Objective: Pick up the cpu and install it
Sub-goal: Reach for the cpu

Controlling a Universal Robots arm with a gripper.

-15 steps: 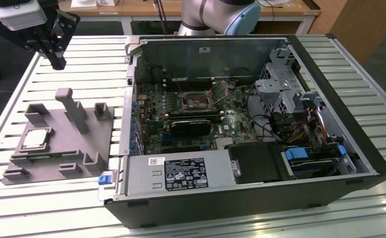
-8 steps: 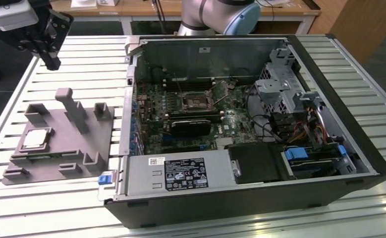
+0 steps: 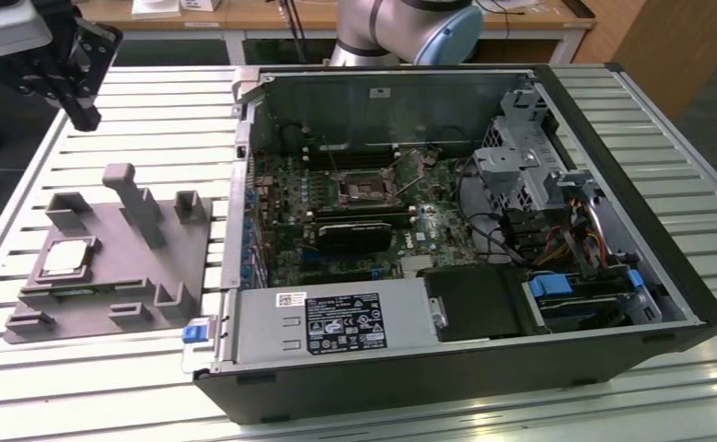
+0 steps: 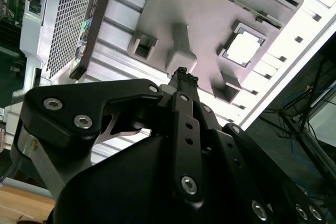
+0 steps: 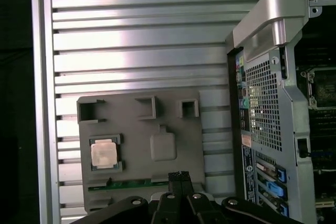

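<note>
Seemingly empty hand (image 3: pixel 86 118) well apart from cpu (image 5: pixel 103 153); socket (image 3: pixel 364 189) in exterior view.

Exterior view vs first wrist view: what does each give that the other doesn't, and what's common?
Exterior view adds the arm's base joint, the power supply and the drive cage. First wrist view adds the case's rear panel with its vent grille and blue ports. Both show the cpu lying in the grey fixture on the slatted table, and the shut gripper, holding nothing, apart from the cpu.
</note>
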